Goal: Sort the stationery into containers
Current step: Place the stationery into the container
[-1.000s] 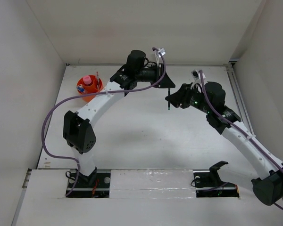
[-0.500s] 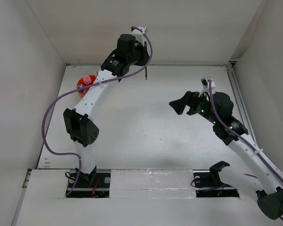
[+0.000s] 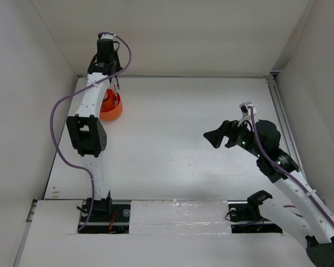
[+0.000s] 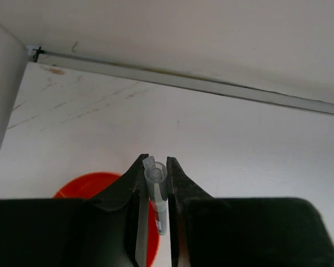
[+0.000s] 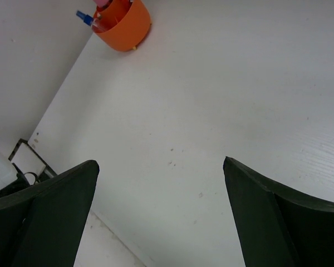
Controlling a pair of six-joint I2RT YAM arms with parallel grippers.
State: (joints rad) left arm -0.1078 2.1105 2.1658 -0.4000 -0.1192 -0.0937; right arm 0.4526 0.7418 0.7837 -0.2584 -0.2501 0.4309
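Orange round plastic cup (image 3: 112, 109): stands near the far-left corner of the white table (image 3: 172, 144), close beside the left wall (image 3: 22, 111), partly hidden under the left arm in the top view.
Cup contents: clear blue-capped bottle (image 5: 86, 18) and pink stubby tube (image 5: 104, 4) stick up above the rim.
Back edge: grey metal strip (image 4: 211, 86) runs where the table meets the rear wall, a little beyond the cup.
Open room: broad bare table between the cup and the right arm; walls hem the left, rear and right sides.
Left gripper (image 4: 155, 162): reaches over the cup, jaws clenched on a thin pen with a clear end (image 4: 156, 186), nearly upright between the fingers.
Pen's lower end: lines up with the cup's rim in the left wrist view; cannot tell whether it is inside or touching.
Right gripper (image 3: 214, 137): mid-right of the table, well apart from the cup, jaws spread wide, grasping nothing, raised above the surface.
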